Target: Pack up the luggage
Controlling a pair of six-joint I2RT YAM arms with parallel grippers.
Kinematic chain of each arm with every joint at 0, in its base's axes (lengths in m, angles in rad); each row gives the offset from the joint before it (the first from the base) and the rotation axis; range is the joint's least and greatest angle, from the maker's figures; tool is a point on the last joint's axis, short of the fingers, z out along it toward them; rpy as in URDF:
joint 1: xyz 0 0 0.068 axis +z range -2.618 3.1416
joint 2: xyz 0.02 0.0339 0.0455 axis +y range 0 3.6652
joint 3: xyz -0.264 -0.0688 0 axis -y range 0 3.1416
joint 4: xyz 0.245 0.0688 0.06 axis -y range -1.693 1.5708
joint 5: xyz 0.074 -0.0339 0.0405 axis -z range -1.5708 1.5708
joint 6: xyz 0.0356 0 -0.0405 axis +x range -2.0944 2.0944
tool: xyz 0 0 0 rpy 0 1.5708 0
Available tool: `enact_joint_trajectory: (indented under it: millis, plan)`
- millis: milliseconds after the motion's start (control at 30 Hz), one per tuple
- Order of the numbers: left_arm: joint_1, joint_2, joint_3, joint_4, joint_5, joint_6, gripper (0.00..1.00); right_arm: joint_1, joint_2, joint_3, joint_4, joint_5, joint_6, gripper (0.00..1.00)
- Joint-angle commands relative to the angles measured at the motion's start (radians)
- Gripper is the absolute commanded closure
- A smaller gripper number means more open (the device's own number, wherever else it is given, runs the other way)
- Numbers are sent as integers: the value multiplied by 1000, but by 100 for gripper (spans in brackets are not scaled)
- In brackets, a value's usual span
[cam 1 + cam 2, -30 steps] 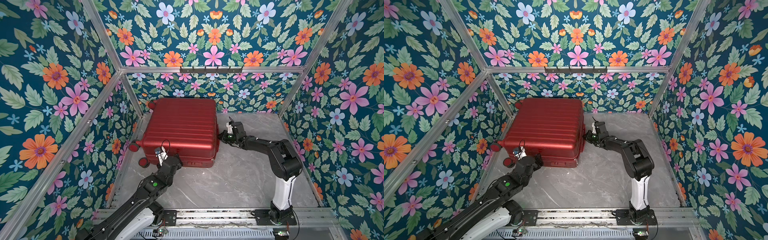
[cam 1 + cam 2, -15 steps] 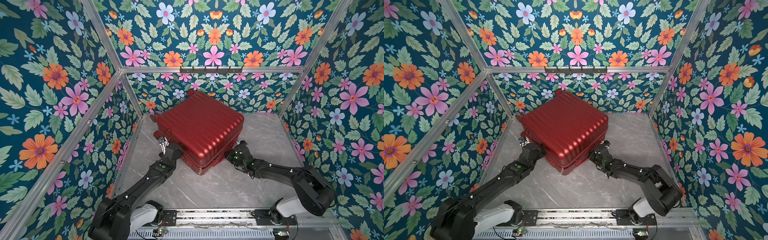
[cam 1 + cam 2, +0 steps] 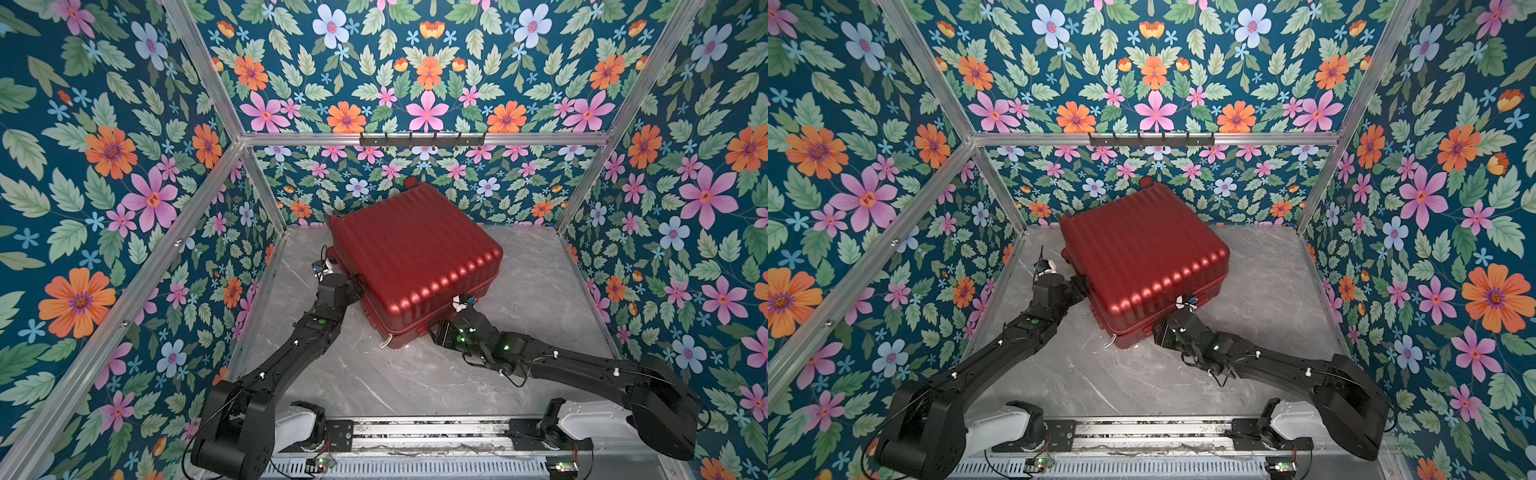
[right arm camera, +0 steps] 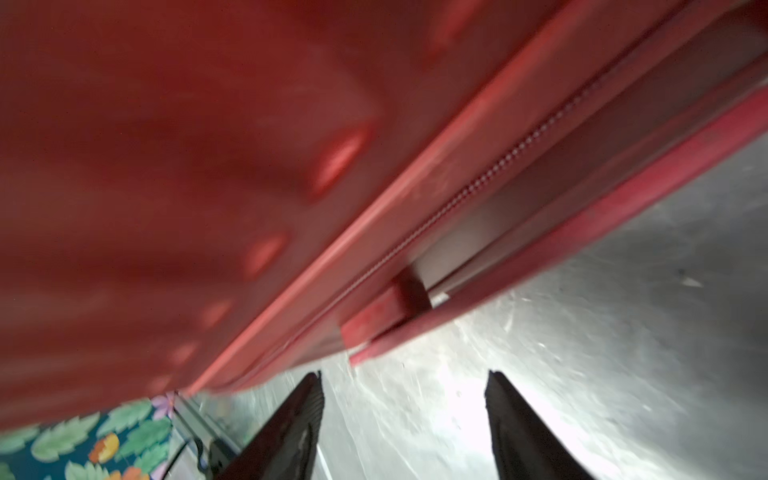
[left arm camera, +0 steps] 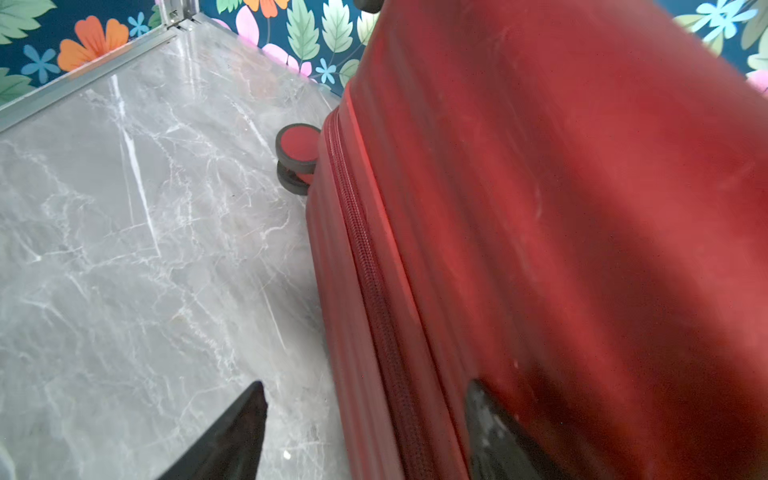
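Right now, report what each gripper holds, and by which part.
Nothing is held. The right gripper is open, short of the suitcase; the left gripper straddles its zipper edge, unclamped.

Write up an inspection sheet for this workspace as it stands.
Surface: grey marbled tabletop, bare around the case.
Job's things: luggage closed, lying flat, skewed to the walls; zipper shut; wheel sticking out at one end.
Clutter: nothing seen.
Grippers: left gripper open, astride the luggage's side edge, no grip; right gripper open, empty, low beside its near side.
Cables: thin black cable loops off the right arm; no snag seen.
Surroundings: floral walls, aluminium frame, hook rail on the back bar.
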Motion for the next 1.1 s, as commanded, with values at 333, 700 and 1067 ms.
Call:
enact_joint_trajectory:
  millis: [333,700,1067]
  plan:
    - [13,157,118,133,155,46,25,-364,-421,77,-303,-52,-484,16]
    - [12,288,237,137,181,60,25,-1010,84,292,46,-498,-205,16]
    - [13,322,261,166,192,59,25,-1062,427,378,445,-821,3,25]
